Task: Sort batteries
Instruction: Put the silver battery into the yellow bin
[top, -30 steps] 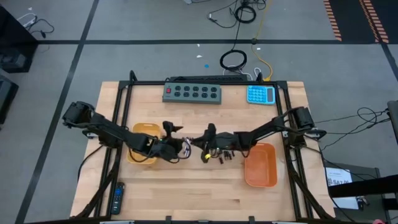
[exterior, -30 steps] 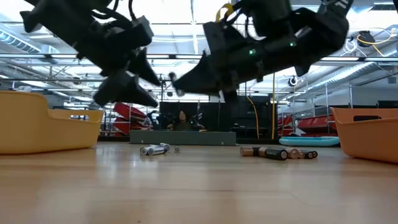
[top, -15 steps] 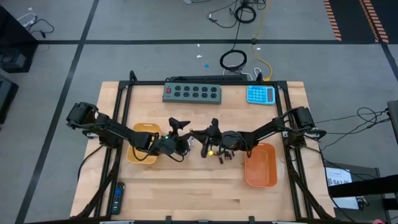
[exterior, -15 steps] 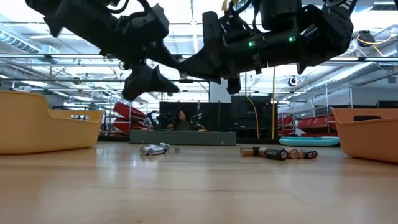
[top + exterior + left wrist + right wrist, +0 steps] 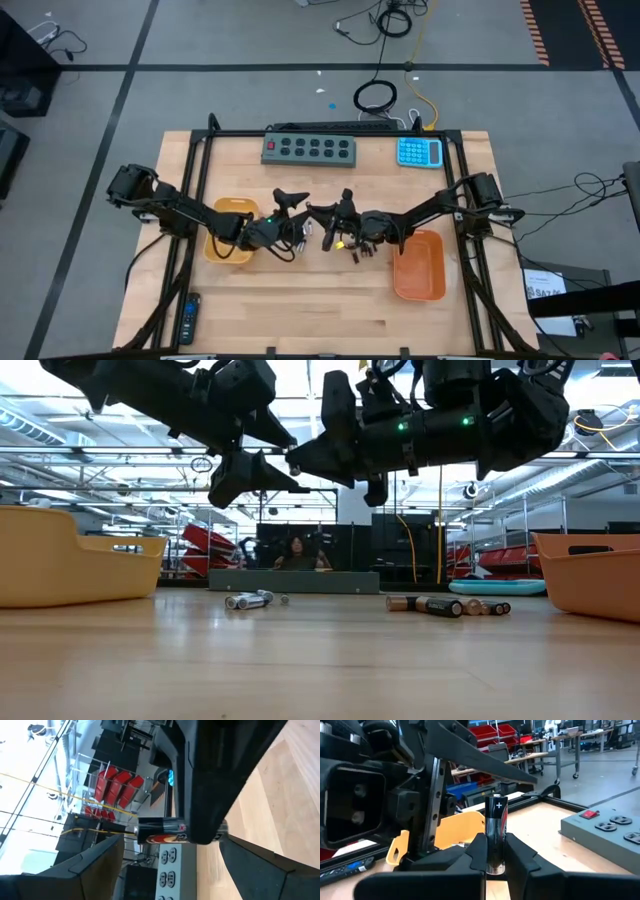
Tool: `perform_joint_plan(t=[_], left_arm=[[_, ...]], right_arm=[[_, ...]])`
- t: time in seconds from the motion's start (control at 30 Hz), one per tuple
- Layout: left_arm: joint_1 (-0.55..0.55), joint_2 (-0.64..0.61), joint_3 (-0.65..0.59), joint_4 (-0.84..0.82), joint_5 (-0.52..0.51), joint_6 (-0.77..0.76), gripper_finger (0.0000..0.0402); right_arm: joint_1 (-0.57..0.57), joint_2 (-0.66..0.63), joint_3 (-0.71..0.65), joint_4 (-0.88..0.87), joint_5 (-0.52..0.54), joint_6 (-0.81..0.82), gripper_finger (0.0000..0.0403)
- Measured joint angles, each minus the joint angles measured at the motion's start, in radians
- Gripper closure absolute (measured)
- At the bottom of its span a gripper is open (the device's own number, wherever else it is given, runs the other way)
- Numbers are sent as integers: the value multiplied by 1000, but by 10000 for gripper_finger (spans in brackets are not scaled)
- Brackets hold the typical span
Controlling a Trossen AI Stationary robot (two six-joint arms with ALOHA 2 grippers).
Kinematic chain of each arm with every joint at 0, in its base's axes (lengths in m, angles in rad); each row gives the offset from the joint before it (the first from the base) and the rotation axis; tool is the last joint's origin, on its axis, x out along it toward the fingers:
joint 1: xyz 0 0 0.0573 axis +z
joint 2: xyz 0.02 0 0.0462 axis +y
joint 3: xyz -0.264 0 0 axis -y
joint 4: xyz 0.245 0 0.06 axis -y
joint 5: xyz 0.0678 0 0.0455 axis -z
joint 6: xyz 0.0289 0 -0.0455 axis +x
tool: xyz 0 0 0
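Above the table centre, held battery: you see one black cell (image 5: 496,834) with a plus mark on its top, upright between the right gripper's fingers; the left wrist view shows the same cell (image 5: 162,831) crossing in front of the left arm's camera
Right gripper: your right gripper (image 5: 325,222) is clenched on that battery, raised off the wood near the table's middle; from table height it (image 5: 300,460) hangs well above the surface
Left gripper: your left gripper (image 5: 297,207) stands released, fingers spread wide, just beside the right one and facing it; in the low view its fingers (image 5: 250,472) sit on either side of the right gripper's tip
Loose batteries, silvery: you have a small group (image 5: 248,599) lying on the wood, below the left gripper
Loose batteries, dark: you have a second group (image 5: 447,605) lying on the table nearer the right tray; from above they (image 5: 362,250) show as small dark pieces under the right arm
Left tray: orange, (image 5: 226,207) beside the left arm, partly covered by it
Right tray: orange, (image 5: 420,268) near the right arm's base
Far edge: you find a grey power strip (image 5: 309,149) and a blue calculator (image 5: 419,152), well apart from the grippers
Table: pale wood (image 5: 300,310)
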Motion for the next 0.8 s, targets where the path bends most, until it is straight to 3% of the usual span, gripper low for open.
perform_joint_plan(t=[0.6,0.8], left_arm=[[5,0,1,102,25,79,67],[5,0,1,99,26,80,102]], right_arm=[[1,-1,2,29,15,-1,383],[1,-2,2,29,12,1,383]])
